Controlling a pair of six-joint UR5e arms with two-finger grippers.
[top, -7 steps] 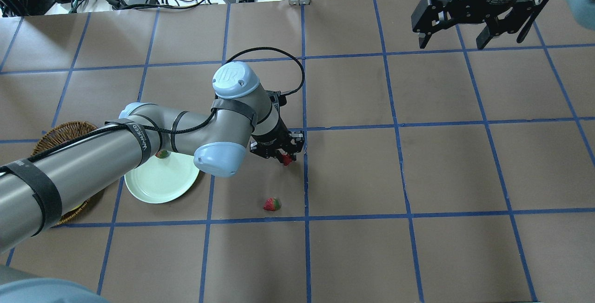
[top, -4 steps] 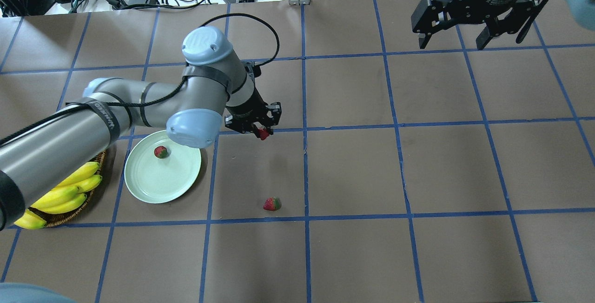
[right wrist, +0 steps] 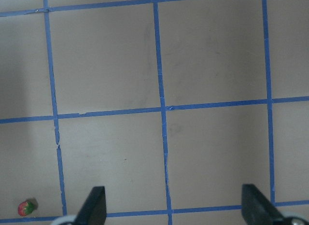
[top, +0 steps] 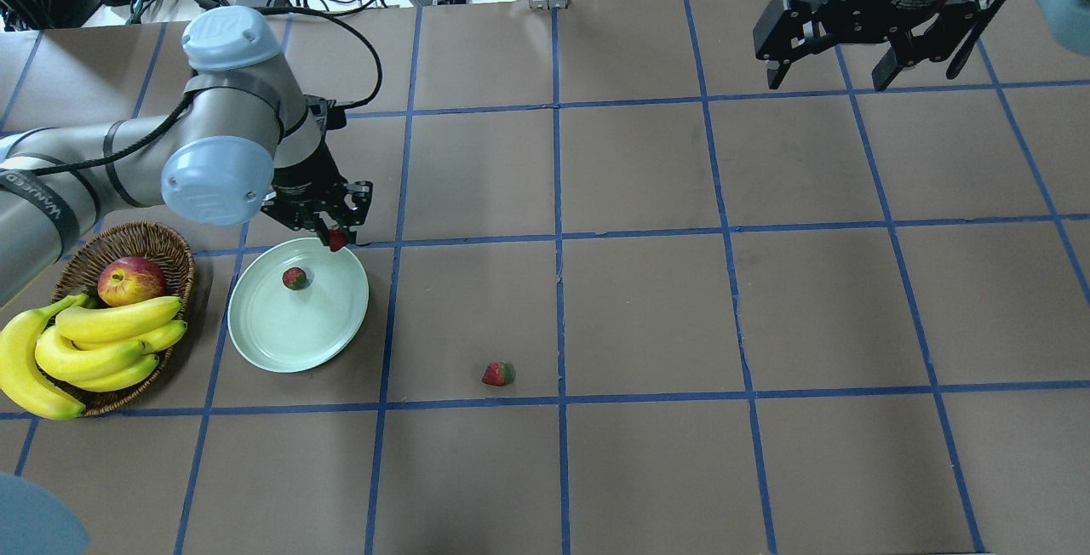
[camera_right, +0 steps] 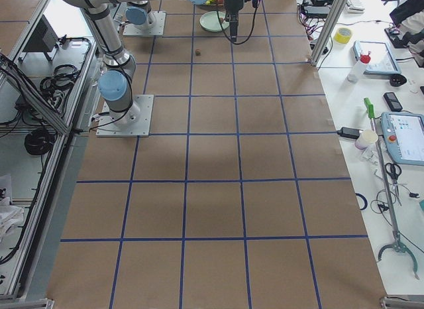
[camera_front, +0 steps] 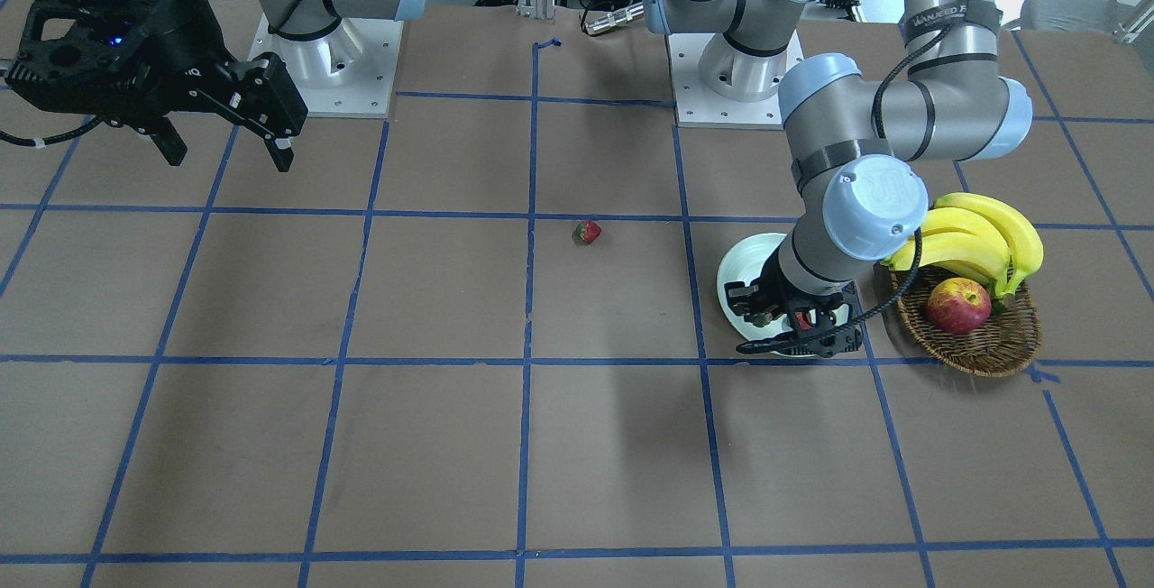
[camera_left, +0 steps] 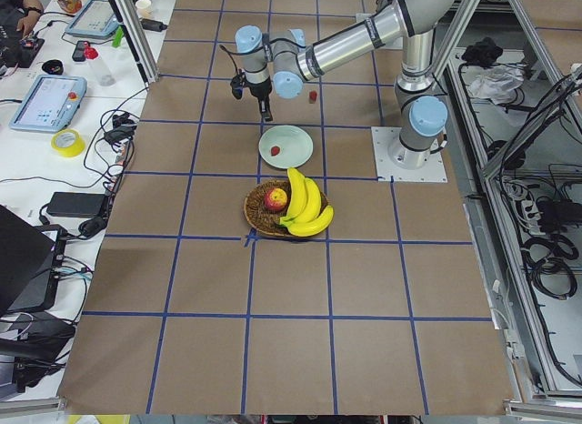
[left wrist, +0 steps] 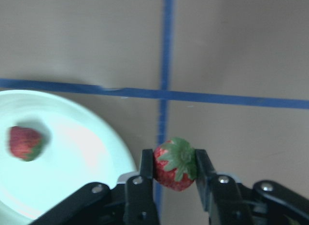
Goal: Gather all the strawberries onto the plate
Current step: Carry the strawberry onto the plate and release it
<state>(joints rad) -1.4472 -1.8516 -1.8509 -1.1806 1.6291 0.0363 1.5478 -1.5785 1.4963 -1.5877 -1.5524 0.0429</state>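
Left wrist-mounted view: the left gripper (left wrist: 175, 173) is closed on a strawberry (left wrist: 175, 162), one finger on each flank, green top facing the camera.
Why this grip: a side pinch leaves the underside free; I judge the berry will drop straight when the fingers part.
Held berry vs plate: in the overhead view it hangs at the far rim of the plate (top: 281, 338), on the side toward the table's middle. The wrist view puts it just beside the rim, over a blue tape line, not yet above the dish. It is clear of the table.
Berry on plate: a second strawberry (top: 295, 277) lies inside the plate, toward the far side, near the gripper but apart from it.
Loose berry: a third strawberry (top: 498, 374) sits on the bare table, well apart from the plate.
Right gripper (top: 828, 78): fingers spread wide, nothing between them, raised at the far right corner, probably to keep out of the left arm's way.
Basket (top: 128, 236): just beside the plate, holding bananas (top: 94, 346) and an apple (top: 130, 280); no part of the job.
Step in hand: carrying to the plate. A short move inward looks needed before release, or the berry may strike the rim and roll off.
Progress: one in, one held, one to fetch.
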